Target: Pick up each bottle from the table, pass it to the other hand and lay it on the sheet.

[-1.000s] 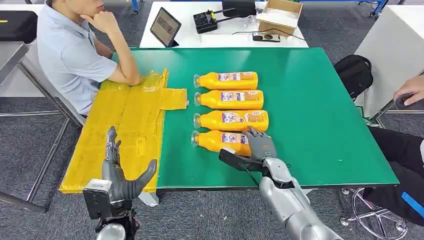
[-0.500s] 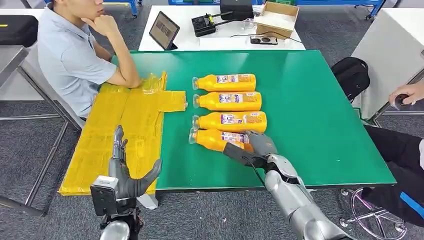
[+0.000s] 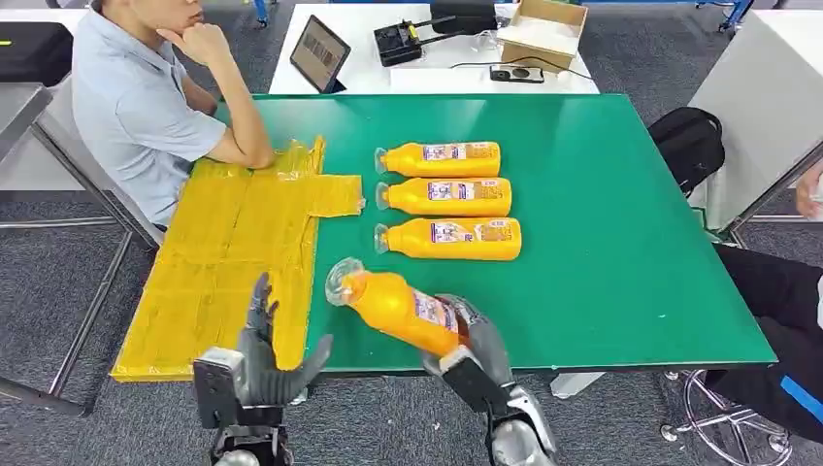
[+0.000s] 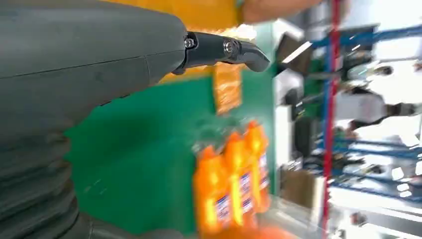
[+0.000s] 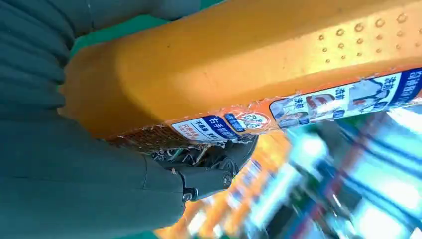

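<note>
My right hand grips an orange bottle by its lower body and holds it lifted above the table's near edge, cap end pointing up and left. The right wrist view has that bottle pressed against the palm. Three more orange bottles lie side by side on the green table, caps to the left; they appear blurred as the bottles in the left wrist view. My left hand is open, fingers spread, in front of the table's near edge, just left of the raised bottle. The yellow sheet covers the table's left part.
A person sits at the far left with an elbow on the yellow sheet's far corner. Behind the green table a white table carries a tablet, a black device and a cardboard box. A black bag and another person's leg are at the right.
My right hand has lifted the nearest bottle off the table and drawn it toward me and left. My left hand has shifted right toward it.
</note>
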You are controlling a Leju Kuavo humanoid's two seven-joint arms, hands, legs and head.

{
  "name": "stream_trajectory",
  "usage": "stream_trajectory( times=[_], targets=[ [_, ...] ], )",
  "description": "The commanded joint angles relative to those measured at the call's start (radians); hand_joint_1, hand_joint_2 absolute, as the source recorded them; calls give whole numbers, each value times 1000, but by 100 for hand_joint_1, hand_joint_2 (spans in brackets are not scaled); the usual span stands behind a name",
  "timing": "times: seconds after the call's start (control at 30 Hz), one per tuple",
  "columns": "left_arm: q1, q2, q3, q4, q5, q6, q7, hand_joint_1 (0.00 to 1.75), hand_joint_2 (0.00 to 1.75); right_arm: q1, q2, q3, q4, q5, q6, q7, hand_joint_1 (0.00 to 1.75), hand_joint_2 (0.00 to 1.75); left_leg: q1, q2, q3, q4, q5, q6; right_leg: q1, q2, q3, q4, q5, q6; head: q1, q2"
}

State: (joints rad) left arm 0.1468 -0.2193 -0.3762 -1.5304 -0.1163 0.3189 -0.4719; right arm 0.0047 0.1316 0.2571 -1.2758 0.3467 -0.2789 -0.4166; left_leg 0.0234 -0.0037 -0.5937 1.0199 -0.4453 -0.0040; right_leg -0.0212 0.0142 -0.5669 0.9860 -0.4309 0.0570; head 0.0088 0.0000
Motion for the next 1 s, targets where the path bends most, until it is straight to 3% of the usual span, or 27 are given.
stream_trajectory(
  times=[0.03,0.2,0.53,0.97,1.0],
  targets=[
    [-50,36,-90,108,28,-39,16,0,175,14,48,24,-163,-53,-48,-41,175,175,-1,0,1,-1,-1,2,0,-2,1,-1,-1,-3,0,0],
    [-58,57,-135,66,61,-131,-45,0,175,-102,66,52,34,-76,-22,-23,175,175,-2,2,-4,-1,0,1,-1,1,-4,-1,1,-2,0,0],
    [-53,84,-168,52,100,-197,-72,0,175,-189,51,108,194,-24,-20,-17,175,175,-2,2,-3,-2,0,1,-1,1,-3,-2,0,-2,0,0],
    [-87,59,-164,111,106,-204,-35,0,175,-180,107,330,205,127,-26,-68,175,175,-1,2,-4,-2,0,1,-1,0,-5,-2,0,-3,-1,0],
    [-92,46,-150,105,83,-166,-47,0,175,-172,128,318,200,117,-76,-68,175,175,-1,1,-5,-1,0,1,-1,0,-6,-1,0,-2,-1,0]
  ],
)
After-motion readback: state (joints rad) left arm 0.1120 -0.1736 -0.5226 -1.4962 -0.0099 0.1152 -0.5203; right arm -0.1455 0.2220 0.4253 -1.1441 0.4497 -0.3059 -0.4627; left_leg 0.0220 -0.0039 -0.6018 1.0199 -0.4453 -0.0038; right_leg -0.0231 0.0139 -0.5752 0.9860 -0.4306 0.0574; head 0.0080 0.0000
